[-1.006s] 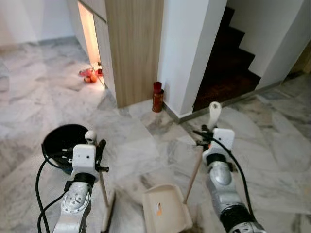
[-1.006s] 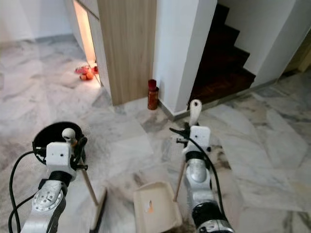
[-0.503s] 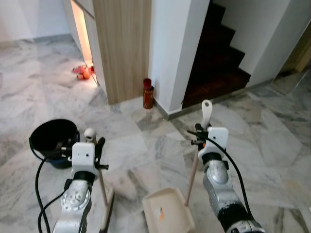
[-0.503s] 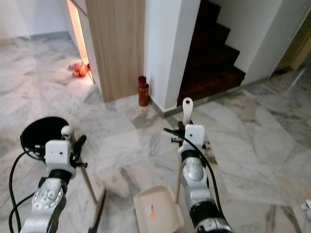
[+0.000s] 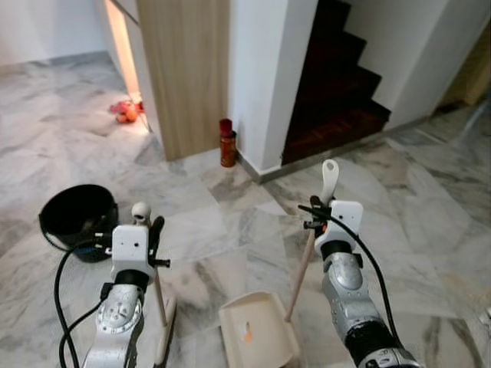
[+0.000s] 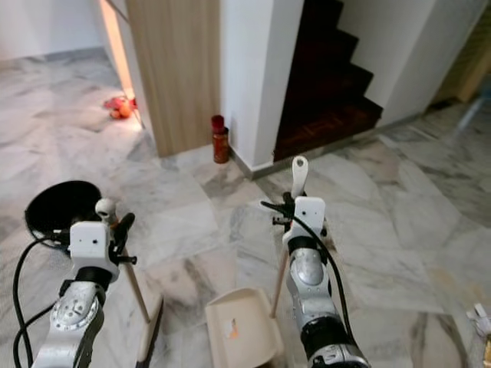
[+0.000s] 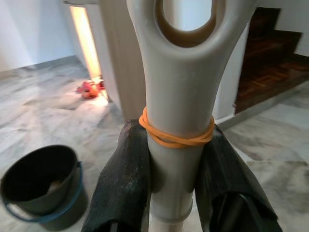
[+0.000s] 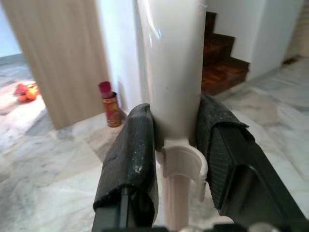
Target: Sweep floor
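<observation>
Beside dustpan, broom, seemingly apart.

Lighting is even and fairly bright daylight across the marble floor, with soft, weak shadows. A warm orange glow spills from the lit gap beside the wood panel and tints the floor near it. The stairs lie in deep shade, detail mostly lost. Head views are acceptably sharp, with slight softness toward the corners. In the wrist views the handles and fingers are close and soft-focused; a small glare streak sits on the right handle, and the background is mildly blurred.
</observation>
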You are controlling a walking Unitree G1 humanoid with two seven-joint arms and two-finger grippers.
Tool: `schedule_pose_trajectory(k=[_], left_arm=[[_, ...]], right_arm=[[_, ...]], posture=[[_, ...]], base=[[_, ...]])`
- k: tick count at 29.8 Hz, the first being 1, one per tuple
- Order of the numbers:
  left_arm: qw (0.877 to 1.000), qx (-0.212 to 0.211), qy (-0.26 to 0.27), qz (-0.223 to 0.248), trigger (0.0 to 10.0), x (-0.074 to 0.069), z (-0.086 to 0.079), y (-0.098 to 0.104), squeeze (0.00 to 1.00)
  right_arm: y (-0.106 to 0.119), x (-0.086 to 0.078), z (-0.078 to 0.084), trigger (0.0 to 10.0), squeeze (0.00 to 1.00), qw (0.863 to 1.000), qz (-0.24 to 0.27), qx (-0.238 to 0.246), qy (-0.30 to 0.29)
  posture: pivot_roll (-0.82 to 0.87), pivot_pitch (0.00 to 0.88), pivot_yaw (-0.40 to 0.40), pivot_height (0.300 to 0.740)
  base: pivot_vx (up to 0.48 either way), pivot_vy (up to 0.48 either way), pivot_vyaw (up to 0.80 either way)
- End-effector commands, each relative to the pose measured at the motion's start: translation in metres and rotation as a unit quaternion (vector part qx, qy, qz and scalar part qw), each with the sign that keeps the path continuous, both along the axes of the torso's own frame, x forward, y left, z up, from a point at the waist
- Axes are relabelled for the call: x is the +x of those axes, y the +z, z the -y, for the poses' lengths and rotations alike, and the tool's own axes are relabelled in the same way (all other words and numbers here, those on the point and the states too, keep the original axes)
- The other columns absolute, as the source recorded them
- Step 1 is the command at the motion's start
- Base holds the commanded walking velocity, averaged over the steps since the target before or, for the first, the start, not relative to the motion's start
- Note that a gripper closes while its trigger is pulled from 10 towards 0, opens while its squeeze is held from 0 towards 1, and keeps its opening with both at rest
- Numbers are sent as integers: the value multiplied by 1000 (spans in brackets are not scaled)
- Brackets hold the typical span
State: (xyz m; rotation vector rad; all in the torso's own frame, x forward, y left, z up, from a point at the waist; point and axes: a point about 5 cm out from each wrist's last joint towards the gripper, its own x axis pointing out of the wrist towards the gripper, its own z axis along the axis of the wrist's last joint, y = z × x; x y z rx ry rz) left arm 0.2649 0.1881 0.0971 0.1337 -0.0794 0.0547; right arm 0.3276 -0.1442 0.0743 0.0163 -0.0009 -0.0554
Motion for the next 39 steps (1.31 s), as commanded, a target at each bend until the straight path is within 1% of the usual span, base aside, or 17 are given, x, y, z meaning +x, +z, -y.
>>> schedule_pose_trajectory(k=[1,8,13,19,24,39], left_arm=[[1000,1,-2,21,10000,4,1,8,0],[1000,-5,1,20,10000,4,1,8,0],[1000,-3,0,21,10000,5,0,9,0],[1000,-6,-2,21,10000,5,1,9,0],[1000,-3,-3,23,10000,6,1,10,0],[999,-3,-16,35,10000,7,5,13,0]], right_arm=[[11,6,1,10000,0,1000,18,-1,-1],[11,7,0,10000,0,1000,17,-1,1],[11,7,0,10000,0,1000,16,-1,2],[10,7,-1,10000,0,1000,15,0,2],[10,7,-1,10000,0,1000,14,0,3],[9,7,-2,10000,0,1000,13,1,3]], posture=[[107,32,-59,740],[106,30,-58,740],[107,27,-58,740],[107,24,-56,740],[107,19,-55,740],[108,0,-52,740]], base=[[0,0,-800],[0,0,-800],[0,341,-800],[0,0,-798],[0,418,-790],[0,0,-787]])
